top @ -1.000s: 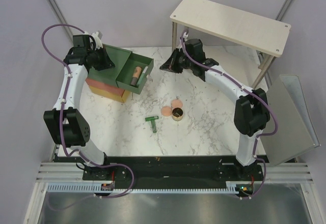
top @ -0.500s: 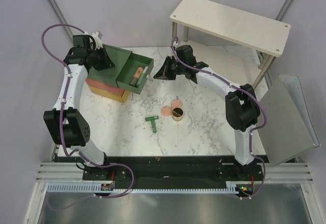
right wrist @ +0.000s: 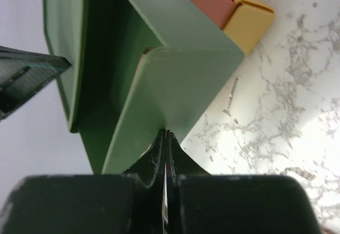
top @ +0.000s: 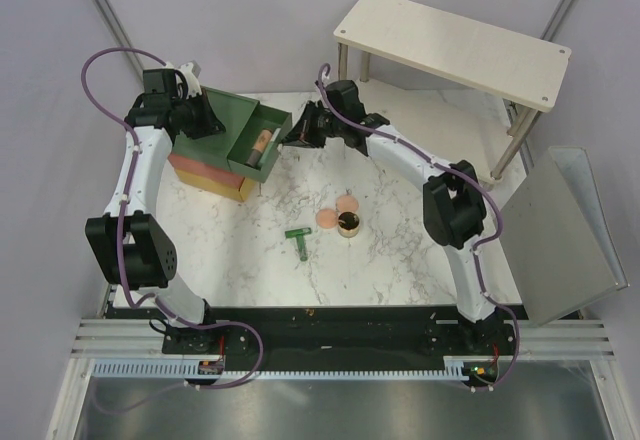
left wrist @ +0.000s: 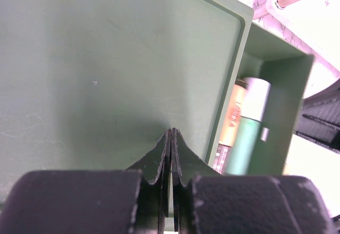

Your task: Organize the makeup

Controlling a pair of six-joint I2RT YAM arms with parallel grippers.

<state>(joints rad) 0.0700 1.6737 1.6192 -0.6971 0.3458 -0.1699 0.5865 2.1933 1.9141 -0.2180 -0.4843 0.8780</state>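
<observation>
At drawer (right wrist: 180,85) front | right fingers (right wrist: 151,162) together, touching | orange-brown tube (left wrist: 232,114) inside

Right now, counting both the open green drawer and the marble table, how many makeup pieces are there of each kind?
orange-brown tube: 1
mint-green oblong case: 1
round gold pot: 1
pink round discs: 2
dark green T-shaped tool: 1
Total: 6
</observation>
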